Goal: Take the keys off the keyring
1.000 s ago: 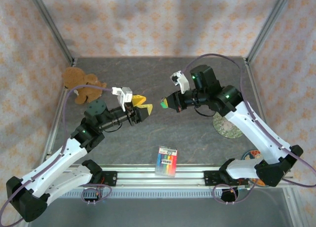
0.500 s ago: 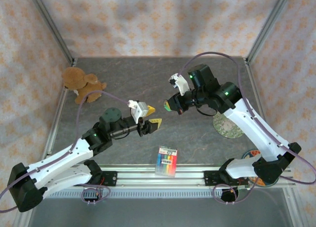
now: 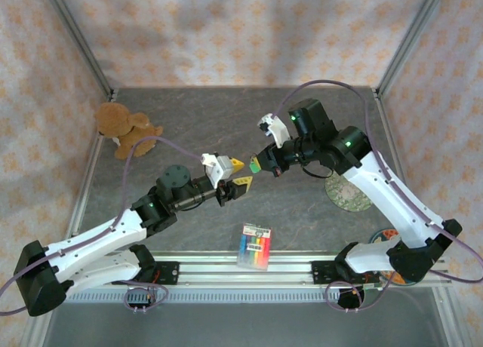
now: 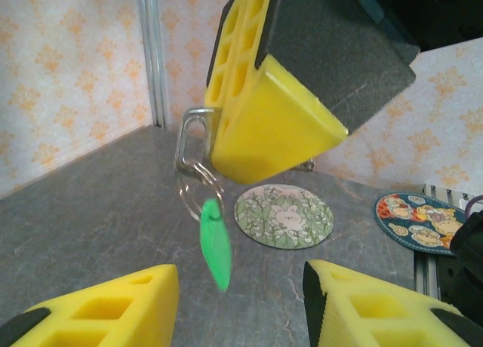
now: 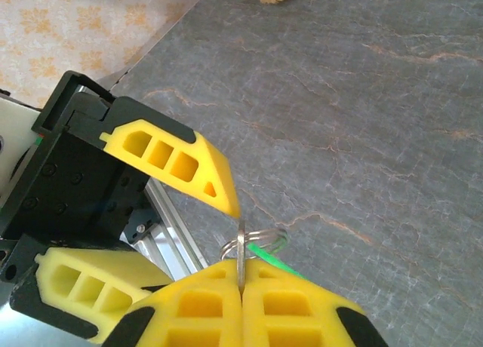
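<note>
A: Left pincer [image 3: 240, 173]?
B: Fingers apart, raised off the surface [image 3: 189, 128], tips just beside the keyring [image 4: 198, 187].
A: Green key [image 4: 216, 245]?
B: Mid-air between the arms, dangling from the keyring. Silvery key [image 4: 194, 128] above it, also on the ring.
A: Right pincer [image 3: 256, 164]?
B: Clamped on the silvery key.

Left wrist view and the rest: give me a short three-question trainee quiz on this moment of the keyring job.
1. True or false: the left gripper is shut on the green key.
2. Which thing does the right gripper clamp? A) rainbow pack B) plain key C) teddy bear
3. Fill in: the green key hangs from the ____.

Key: 1 false, its fingers stand apart with nothing between them; 2 B; 3 keyring.
</note>
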Controlling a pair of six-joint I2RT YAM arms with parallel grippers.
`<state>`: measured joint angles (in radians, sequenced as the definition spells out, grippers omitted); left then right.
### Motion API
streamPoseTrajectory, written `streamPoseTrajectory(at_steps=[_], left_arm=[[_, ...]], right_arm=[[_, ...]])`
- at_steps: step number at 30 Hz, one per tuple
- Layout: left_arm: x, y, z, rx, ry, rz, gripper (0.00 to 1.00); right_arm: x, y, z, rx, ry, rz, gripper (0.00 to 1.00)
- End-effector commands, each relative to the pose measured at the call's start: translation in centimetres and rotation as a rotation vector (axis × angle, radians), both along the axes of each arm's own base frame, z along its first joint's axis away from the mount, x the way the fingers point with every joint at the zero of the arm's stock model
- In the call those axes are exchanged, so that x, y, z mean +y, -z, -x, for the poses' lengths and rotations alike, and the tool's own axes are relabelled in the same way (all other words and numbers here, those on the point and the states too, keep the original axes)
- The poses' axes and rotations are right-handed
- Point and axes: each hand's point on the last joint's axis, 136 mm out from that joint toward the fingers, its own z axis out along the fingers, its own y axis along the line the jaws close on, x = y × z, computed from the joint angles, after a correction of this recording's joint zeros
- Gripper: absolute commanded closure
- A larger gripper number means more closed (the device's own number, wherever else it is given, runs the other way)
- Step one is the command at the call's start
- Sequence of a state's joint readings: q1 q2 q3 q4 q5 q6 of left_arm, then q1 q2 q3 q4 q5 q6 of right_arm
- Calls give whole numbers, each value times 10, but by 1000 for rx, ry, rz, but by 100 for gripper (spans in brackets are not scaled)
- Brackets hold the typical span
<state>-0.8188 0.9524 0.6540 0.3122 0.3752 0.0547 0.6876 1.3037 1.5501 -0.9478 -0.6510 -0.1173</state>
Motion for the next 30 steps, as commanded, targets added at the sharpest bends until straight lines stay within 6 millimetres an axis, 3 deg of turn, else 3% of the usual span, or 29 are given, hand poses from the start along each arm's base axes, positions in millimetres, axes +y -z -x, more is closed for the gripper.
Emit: streamPoseTrajectory(at_steps=[1,9,14,30], left_arm=[[-2,-31,-1,-88,-11,50,53],[-11,-41,5,-117,19,48,63],[-16,-38,5,-119,28,22,68],[-14,-38,-3,-138,-20,5,90]], right_arm=[[-3,-5,12,-18,-26,-9,100],[-4,-6,15,-19,-28,-18,100],[-4,-6,16,-20,-29,-25,100],[-5,-9,22,-21,-40,-53,100]])
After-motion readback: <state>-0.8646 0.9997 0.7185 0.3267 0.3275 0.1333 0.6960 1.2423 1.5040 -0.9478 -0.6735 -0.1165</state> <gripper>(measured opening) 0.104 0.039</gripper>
